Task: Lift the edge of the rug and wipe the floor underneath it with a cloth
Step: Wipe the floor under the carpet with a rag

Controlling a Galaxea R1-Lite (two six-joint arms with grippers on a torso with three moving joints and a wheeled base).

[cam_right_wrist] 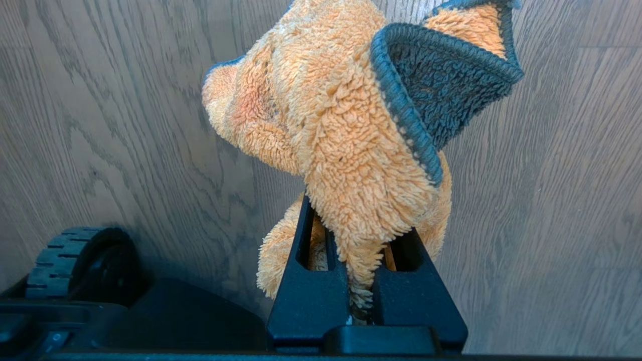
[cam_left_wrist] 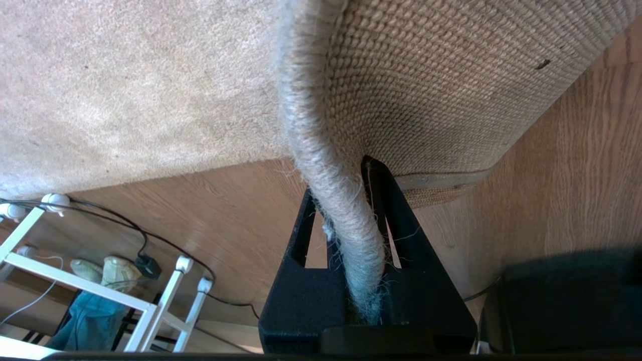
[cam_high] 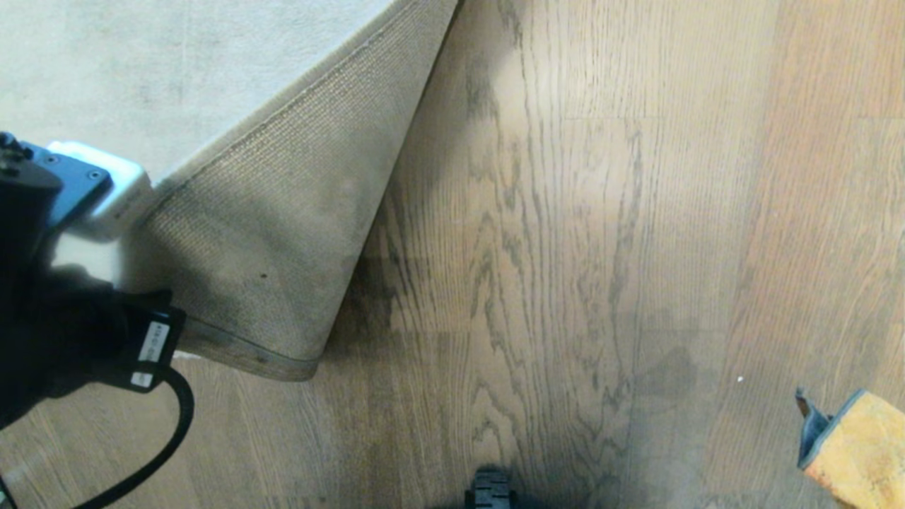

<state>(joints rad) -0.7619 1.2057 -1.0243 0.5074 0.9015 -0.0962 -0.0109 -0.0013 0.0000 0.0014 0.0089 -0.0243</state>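
Left fingers (cam_left_wrist: 368, 200) around rug edge (cam_left_wrist: 331, 175), cloth (cam_right_wrist: 346, 130) between right fingers (cam_right_wrist: 321, 245).

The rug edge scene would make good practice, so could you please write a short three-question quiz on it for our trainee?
1. True or false: the left gripper is shut on the rug edge.
2. What does the right gripper hold? A) a yellow pad B) the cloth C) nothing
3. Fill in: in the head view, the turned-up rug corner shows its woven ____ above the floor.

Key: 1 true, the bound hem runs between the gripper's fingers. 2 B, the orange terry cloth with dark trim. 3 backing.
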